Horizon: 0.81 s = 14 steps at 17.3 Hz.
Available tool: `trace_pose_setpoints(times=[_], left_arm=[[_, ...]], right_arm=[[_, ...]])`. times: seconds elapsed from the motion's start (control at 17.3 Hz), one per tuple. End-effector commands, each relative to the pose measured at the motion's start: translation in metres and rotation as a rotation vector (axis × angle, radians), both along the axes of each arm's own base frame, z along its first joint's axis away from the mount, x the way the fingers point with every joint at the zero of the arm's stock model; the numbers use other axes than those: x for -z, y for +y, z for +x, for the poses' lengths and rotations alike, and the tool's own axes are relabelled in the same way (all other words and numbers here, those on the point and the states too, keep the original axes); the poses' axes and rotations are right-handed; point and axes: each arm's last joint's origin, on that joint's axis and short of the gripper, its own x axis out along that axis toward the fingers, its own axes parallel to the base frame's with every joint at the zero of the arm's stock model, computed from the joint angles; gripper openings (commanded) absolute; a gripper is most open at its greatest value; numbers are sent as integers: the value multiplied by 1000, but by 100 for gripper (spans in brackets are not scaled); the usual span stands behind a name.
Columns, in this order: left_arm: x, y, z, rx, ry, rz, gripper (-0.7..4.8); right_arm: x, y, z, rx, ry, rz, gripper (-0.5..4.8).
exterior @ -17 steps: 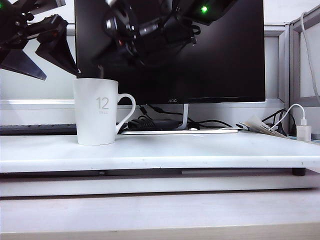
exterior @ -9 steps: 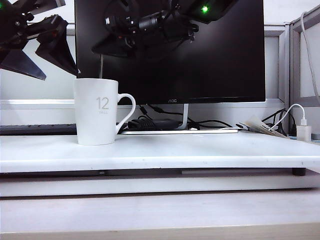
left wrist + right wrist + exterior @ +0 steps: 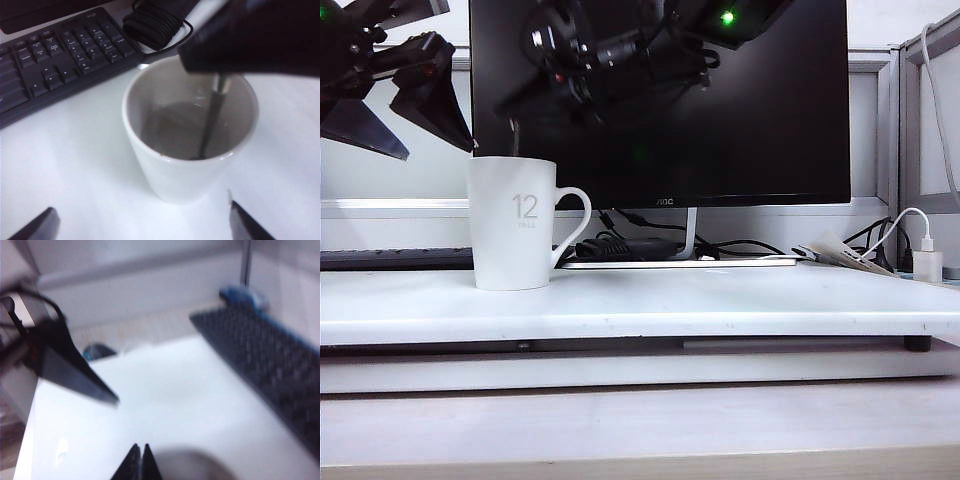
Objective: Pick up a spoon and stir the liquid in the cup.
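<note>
Since a second earlier, only the right tool [image 3: 535, 95] above the cup [image 3: 513, 222] had changed, its dark body turning a little against the black monitor [image 3: 750, 110] while staying over the rim; the cup, the left tool [image 3: 405, 100] and the cables behind kept their places.

On the exterior view the cup stood upright on the white surface [image 3: 720, 305], toward the left, its loop handle pointing right and the grey "12" facing the camera. Just up and left of it hung the left tool, its two dark fingers spread wide and holding nothing. In the left wrist view those finger tips [image 3: 35, 227] flanked the cup [image 3: 185, 130] without touching it, and a black keyboard [image 3: 55, 55] lay beyond on the surface [image 3: 75, 175].

Seen from the left wrist, the right tool loomed as a dark blur over the cup's far rim, and the thin grey spoon [image 3: 212, 120] dropped from it, slightly tilted, down into the dim liquid inside. Its jaws were pressed together on the spoon's upper end. In the blurred right wrist view the closed finger tips [image 3: 137, 462] met in a narrow point above a pale round shape, too blurred to name.
</note>
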Motion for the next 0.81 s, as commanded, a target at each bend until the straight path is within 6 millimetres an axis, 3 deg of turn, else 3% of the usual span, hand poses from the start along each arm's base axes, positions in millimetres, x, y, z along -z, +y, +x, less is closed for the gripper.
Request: trace_pose_setpoints(times=[0.06,0.4,0.81], left_arm=[[-4,0,0,1,-25,-3,479],[-4,0,0,1,-29,-5,479],[-5,0,1,1,-34,-6,479]], right_arm=[[-2,-1,2,92,-32,-35,-5],[-15,1,4,112,-144,47,-5],[-8,1,-1,-32,-46,30,-5]])
